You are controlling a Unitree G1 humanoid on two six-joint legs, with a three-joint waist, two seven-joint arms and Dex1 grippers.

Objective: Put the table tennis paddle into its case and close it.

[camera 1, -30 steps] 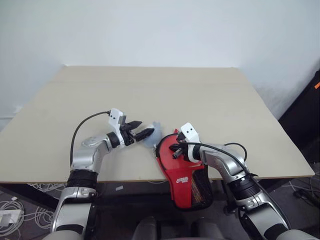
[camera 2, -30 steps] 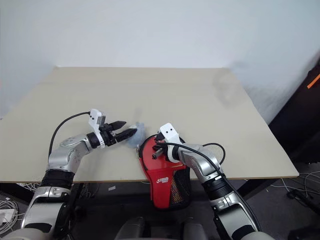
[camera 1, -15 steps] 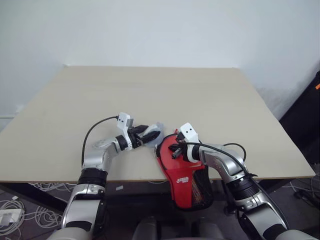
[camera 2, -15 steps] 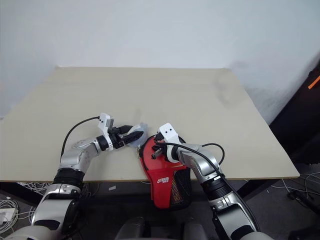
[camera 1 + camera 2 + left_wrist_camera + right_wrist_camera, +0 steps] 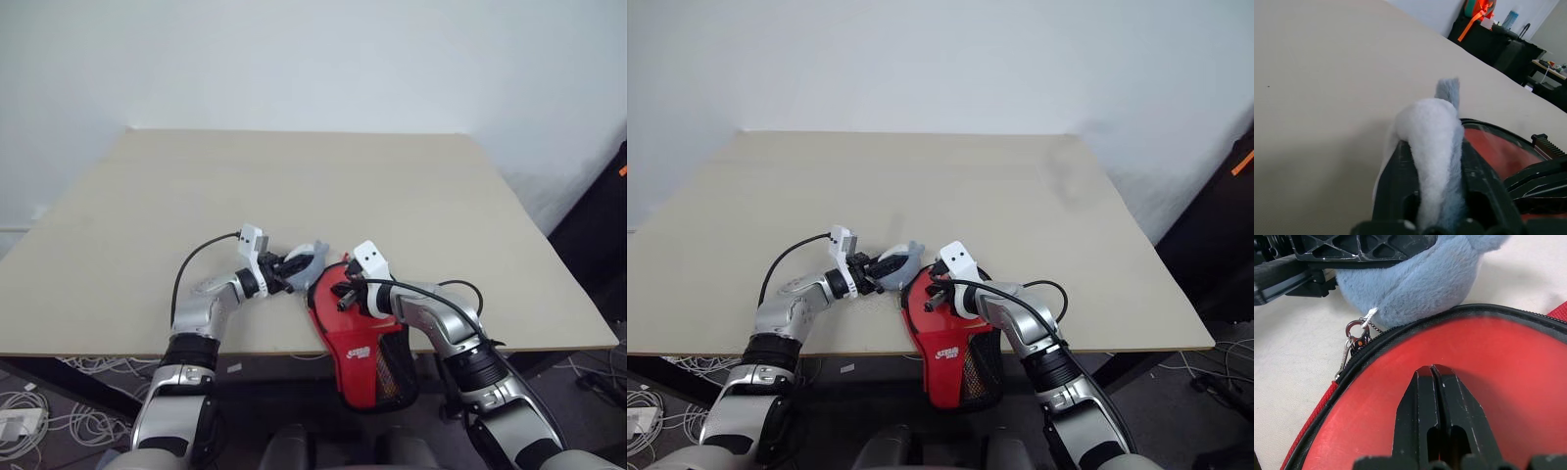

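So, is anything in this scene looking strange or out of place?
One thing: the case hangs well over the table's near edge instead of lying fully on it. A fluffy blue-grey charm is clipped to its zip, pinched between the left fingers.

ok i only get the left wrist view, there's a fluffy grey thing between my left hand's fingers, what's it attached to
observer: the fluffy blue-grey plush charm hangs by a small metal clip from the zip of the red paddle-shaped soft case
operator: and where's the right hand
observer: the right hand is shut, with its tips resting on the case's red face
operator: is the case all on the table
observer: no, its mesh-pocket end hangs past the near edge of the beige table
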